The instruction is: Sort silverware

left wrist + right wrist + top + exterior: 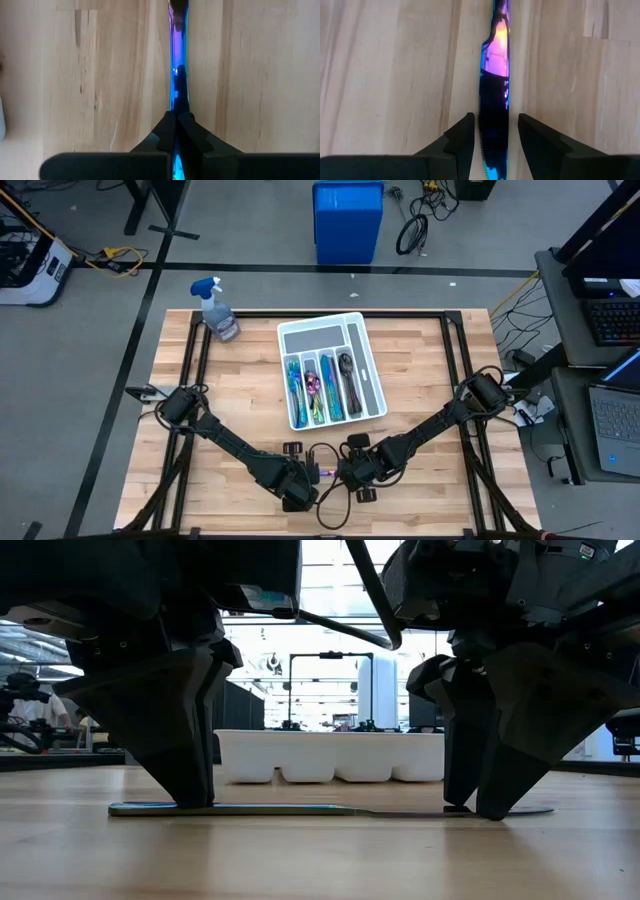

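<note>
An iridescent blue-purple knife (330,809) lies flat on the wooden table near its front edge, between my two grippers. My left gripper (176,125) is shut on the knife's slim handle (178,60); it also shows in the high view (300,486). My right gripper (495,131) is open. Its two fingers stand on either side of the knife's wide blade (495,75), tips down at the table (478,808). In the right wrist view a narrow gap shows on each side of the blade. My left gripper pinches the knife's handle (179,102) between its two fingers, a little in from the handle's free end (120,808). The fingers (190,765) come steeply from above and close on the handle's two long sides. The knife lies level on the table.
A white compartmented tray (368,355) (330,755) stands at the middle of the table and holds several pieces of cutlery; in the low view it shows behind the grippers. A blue spray bottle (218,308) stands at the far left. Bare wood lies left and right of the grippers.
</note>
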{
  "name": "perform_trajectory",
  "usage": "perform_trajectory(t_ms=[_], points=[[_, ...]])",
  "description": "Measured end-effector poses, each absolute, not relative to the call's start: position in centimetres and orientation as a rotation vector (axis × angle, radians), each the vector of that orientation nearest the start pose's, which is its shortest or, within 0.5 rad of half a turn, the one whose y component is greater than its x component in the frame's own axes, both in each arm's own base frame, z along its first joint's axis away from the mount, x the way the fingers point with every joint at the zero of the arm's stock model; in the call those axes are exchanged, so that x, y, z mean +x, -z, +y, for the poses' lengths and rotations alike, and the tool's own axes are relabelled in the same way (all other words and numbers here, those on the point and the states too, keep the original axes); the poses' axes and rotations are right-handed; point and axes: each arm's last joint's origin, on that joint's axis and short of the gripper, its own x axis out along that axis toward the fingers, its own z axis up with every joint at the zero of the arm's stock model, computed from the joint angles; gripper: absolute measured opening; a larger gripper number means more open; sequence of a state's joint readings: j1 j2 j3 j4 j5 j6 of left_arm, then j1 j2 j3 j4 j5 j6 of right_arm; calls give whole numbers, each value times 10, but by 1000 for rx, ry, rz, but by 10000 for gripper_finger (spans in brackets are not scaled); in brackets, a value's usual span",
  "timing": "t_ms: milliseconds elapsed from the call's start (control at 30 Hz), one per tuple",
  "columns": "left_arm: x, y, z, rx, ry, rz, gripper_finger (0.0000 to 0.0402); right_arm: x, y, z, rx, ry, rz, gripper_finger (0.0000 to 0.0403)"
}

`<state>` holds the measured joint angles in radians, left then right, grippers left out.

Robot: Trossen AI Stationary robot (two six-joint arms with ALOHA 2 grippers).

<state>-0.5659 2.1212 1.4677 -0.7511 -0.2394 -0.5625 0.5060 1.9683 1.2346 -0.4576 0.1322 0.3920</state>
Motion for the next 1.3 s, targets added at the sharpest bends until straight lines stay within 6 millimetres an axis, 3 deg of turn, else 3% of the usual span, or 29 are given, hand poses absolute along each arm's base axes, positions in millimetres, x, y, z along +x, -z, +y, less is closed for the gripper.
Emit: perform_trajectory(t_ms=[933, 1067, 1300], points=[[340, -159, -217, 105, -108, 1400, 1, 333, -138, 180, -40, -103, 1180, 132], [331, -172, -212, 98, -152, 1432, 1, 331, -141, 181, -31, -114, 1192, 104], [326, -194, -209, 59, -161, 1396, 1, 321, -159, 177, -10, -101, 1223, 20]])
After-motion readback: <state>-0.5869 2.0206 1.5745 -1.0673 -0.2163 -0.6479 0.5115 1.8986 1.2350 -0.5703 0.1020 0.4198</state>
